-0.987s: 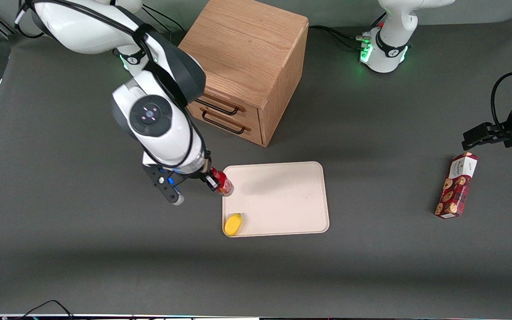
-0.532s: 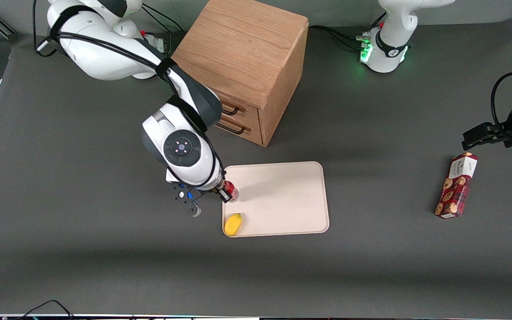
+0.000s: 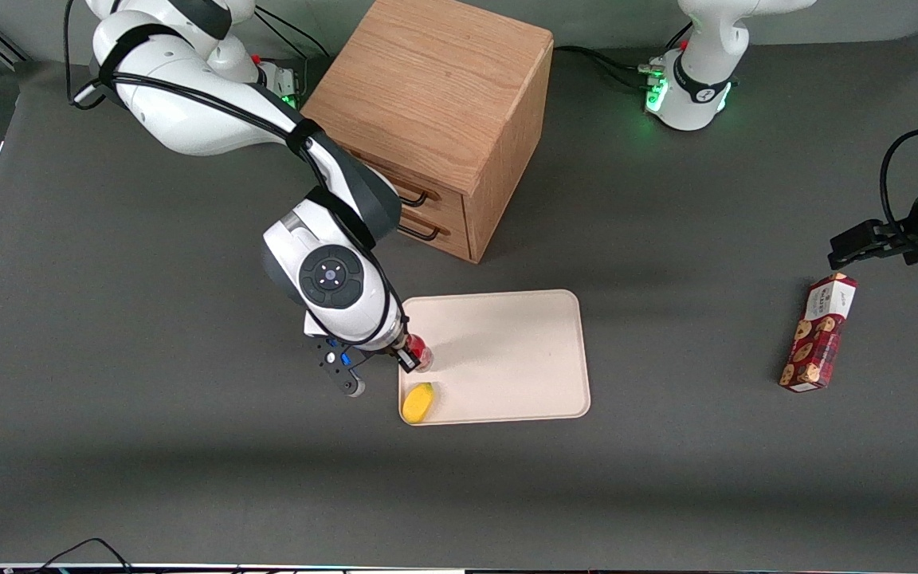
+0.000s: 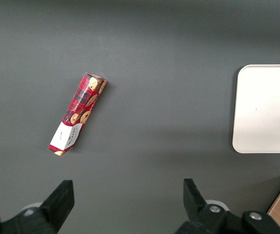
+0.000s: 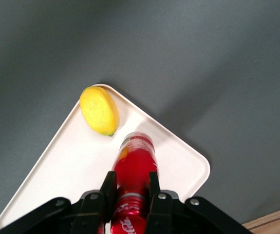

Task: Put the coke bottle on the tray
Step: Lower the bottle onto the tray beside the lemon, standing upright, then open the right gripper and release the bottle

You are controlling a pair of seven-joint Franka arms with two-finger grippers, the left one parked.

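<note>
Tool (image 5: pixel 131 187) grasping slim red coke bottle (image 5: pixel 134 168) over cream-white rectangular tray (image 3: pixel 507 351), beside yellow lemon (image 3: pixel 417 402); lowering and release remain.

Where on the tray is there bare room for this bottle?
The tray is bare from its middle toward the parked arm's end and toward the drawer cabinet. The crowded part is the working arm's edge: the gripper holds the coke bottle there, close to the yellow fruit.
</note>
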